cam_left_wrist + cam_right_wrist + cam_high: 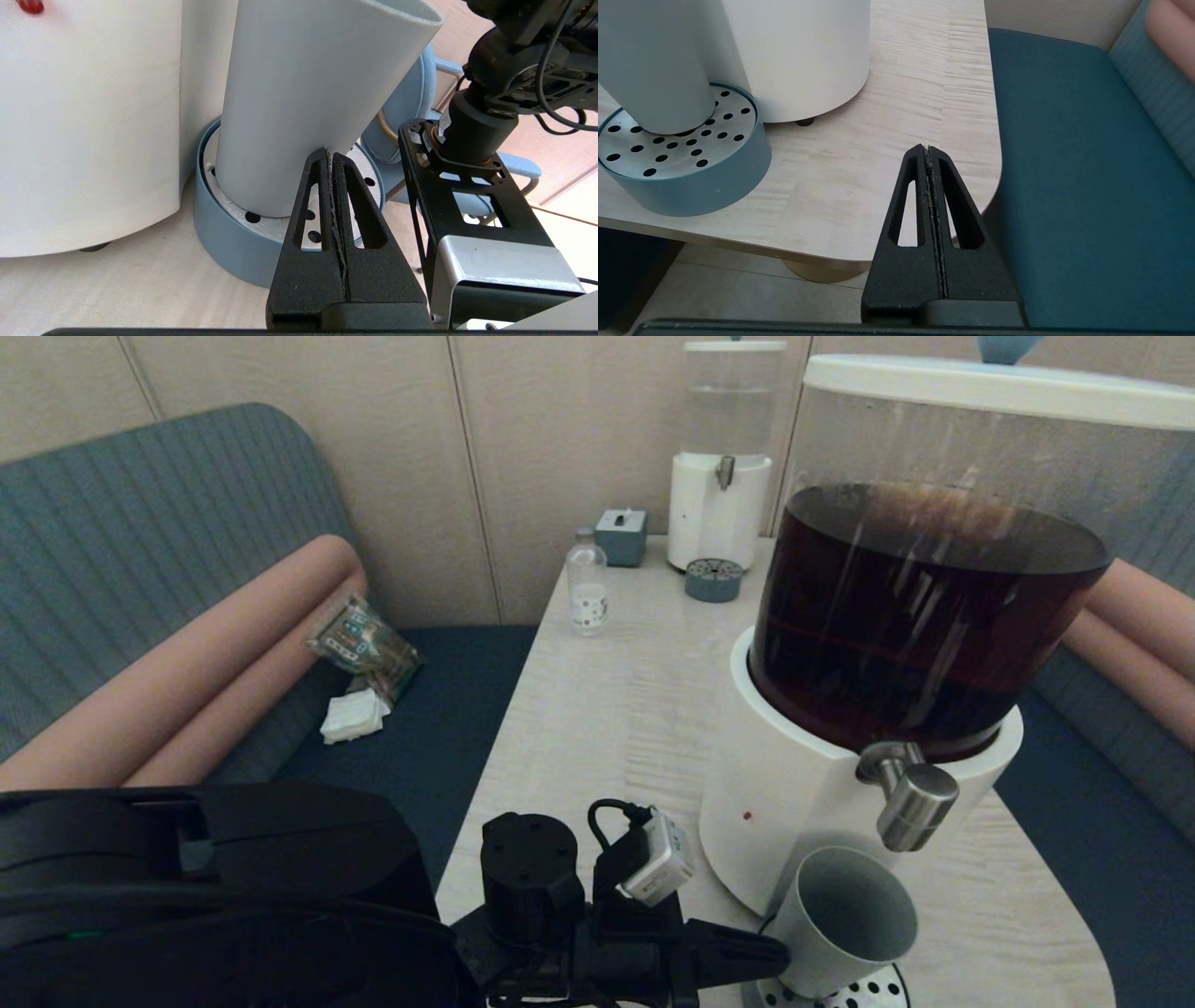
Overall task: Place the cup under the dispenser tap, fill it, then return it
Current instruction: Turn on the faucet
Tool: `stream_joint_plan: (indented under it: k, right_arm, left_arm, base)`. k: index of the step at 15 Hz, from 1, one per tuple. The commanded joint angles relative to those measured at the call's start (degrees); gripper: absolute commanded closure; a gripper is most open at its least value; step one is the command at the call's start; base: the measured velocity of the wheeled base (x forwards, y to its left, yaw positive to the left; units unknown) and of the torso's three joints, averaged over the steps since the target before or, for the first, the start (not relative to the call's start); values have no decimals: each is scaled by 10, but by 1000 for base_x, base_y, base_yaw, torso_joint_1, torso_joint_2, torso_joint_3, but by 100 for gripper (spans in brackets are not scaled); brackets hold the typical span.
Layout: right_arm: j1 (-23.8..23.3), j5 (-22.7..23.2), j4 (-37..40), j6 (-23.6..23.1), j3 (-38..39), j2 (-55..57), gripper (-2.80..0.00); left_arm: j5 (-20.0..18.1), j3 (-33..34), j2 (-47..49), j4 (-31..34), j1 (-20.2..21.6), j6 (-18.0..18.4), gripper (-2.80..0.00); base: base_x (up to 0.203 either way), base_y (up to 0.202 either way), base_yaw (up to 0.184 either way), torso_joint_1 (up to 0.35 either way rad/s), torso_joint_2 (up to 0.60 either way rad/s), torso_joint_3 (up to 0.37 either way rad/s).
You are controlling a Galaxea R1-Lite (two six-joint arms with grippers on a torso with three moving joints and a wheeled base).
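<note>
The grey-green cup stands on the perforated drip tray right below the steel dispenser tap, and it seems to lean a little. Dark brown liquid fills the clear tank of the large white dispenser. My left gripper is shut and empty, its tip against the cup's lower side above the tray. My right gripper is shut and empty over the table's near right corner, apart from the cup and tray. It is out of the head view.
At the table's far end stand a small clear-liquid dispenser, its round tray, a grey box and a clear bottle. Blue bench seats flank the table; a packet lies on the left one.
</note>
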Motion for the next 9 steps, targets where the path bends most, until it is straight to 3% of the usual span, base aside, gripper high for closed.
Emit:
stream_joint_plan:
  k: [1, 9]
  right_arm:
    - [0, 0, 0, -1, 5, -5, 0]
    - [0, 0, 0, -1, 5, -5, 0]
  left_arm:
    - [-2, 0, 3, -5, 0, 0, 0]
    - [-2, -5, 15, -5, -1, -1, 0]
  base:
    - [0, 0, 0, 0, 0, 0]
    - [0, 0, 0, 0, 0, 0]
